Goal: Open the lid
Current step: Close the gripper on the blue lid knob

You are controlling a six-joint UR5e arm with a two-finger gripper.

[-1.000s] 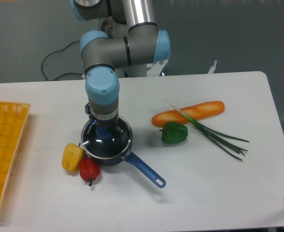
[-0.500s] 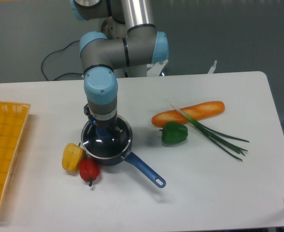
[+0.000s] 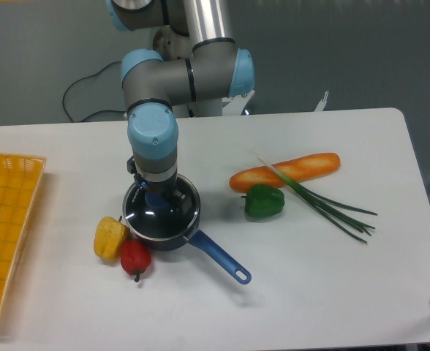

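Fixed camera: hand (image 3: 156, 199) sitting straight down over lid (image 3: 172, 216), right on blue knob. Wrist blocking fingers, so can't tell if closed on knob or just around it. Lid looking seated on saucepan (image 3: 200, 243), directly under hand. Yellow pepper (image 3: 110, 238) and red pepper (image 3: 135, 257) just left-front of hand, green pepper (image 3: 264, 201) and bread loaf (image 3: 284, 171) off to right on counter (image 3: 332, 278). Guessing grasp step going on; next calling for firm pinch, then straight lift up.
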